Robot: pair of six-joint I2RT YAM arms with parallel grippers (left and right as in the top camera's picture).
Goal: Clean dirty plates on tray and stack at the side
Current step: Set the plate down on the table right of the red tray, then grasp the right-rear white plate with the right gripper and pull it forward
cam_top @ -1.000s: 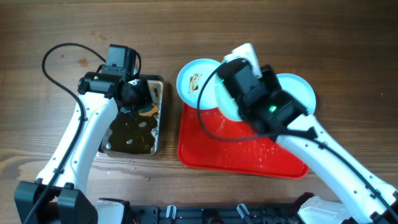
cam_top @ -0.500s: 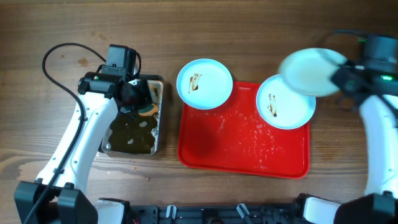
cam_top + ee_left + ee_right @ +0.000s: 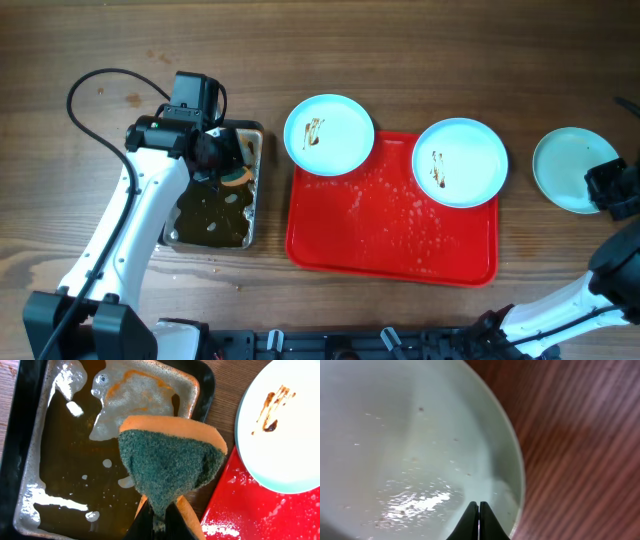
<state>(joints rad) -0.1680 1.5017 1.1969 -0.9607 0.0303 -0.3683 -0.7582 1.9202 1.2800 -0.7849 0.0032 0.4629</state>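
**Tray.** The red tray (image 3: 390, 240) lies on the desk (image 3: 420, 60), right of centre. Its bare floor carries scattered pale droplets.

**Plates.**
- The first plate (image 3: 328, 134) sits at the tray's far-left corner. It overlaps the rim there, and about half of it lies over the desk. It has a brown smear left of its centre.
- The second plate (image 3: 460, 162) sits at the tray's far-right corner and slightly overhangs the rim on two sides. It also has a brown smear left of its centre.
- The third plate (image 3: 568, 170) is off the tray, over the desk to the right and well apart from the other two. In the right wrist view its surface (image 3: 405, 445) shows wet gloss and no brown marks. I cannot tell whether it rests on the desk or is held just above it.

**Right pincer.** The right pincer (image 3: 478, 519) is at the third plate's near-right rim. Its fingers are drawn together, clenched on the plate's edge.

**Left pincer.** The left pincer (image 3: 159, 521) is clenched on a sponge (image 3: 170, 462), orange with a dark green scouring face. It holds the sponge over the right part of a black pan (image 3: 27, 445) of brown, foamy water. The pan stands just beside the tray's left side. Whether the sponge touches the water cannot be determined.
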